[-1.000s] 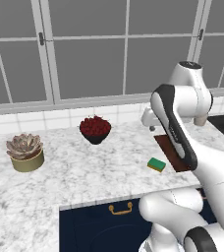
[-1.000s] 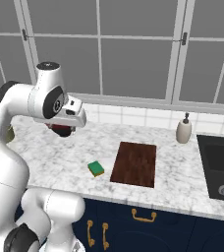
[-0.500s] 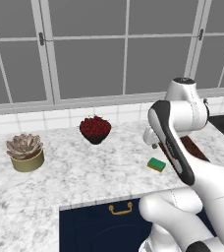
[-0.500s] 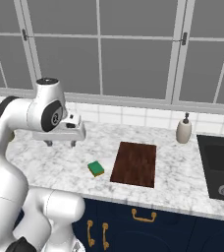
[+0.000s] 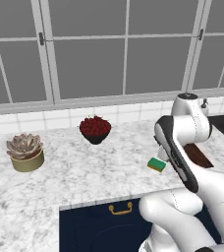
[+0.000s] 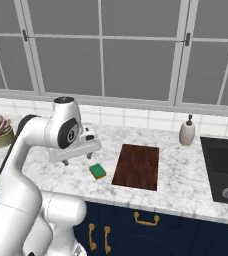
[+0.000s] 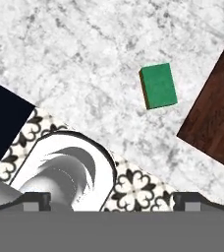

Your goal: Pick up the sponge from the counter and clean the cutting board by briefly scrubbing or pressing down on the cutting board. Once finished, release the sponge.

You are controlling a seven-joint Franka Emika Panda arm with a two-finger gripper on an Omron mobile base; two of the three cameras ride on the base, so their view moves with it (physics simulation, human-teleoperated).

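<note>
The sponge [image 6: 97, 171] [image 5: 156, 164] [image 7: 158, 86], green side up, lies flat on the marbled counter [image 6: 178, 162] a little left of the dark reddish-brown cutting board [image 6: 137, 166] [image 7: 217, 123]. My gripper [image 6: 77, 159] hangs well above the counter, pointing down, to the left of the sponge and apart from it. It is open, with nothing between its fingers. In the hand view its fingertips [image 7: 35, 199] sit far apart at the bottom edge, and the sponge shows up and to the right of them. In the left base view my own arm covers most of the cutting board [image 5: 201, 155].
A black bowl of red fruit [image 5: 95, 129] and a potted succulent [image 5: 25, 151] stand further left on the counter. A soap dispenser [image 6: 187, 132] and a dark sink [image 6: 223, 170] are right of the board. Navy cabinets with brass handles [image 6: 146, 218] run below the counter's front edge.
The hand has swung down from near the fruit bowl toward the counter and now hangs to the left of the sponge, still well above the counter. Sponge and board have not moved.
</note>
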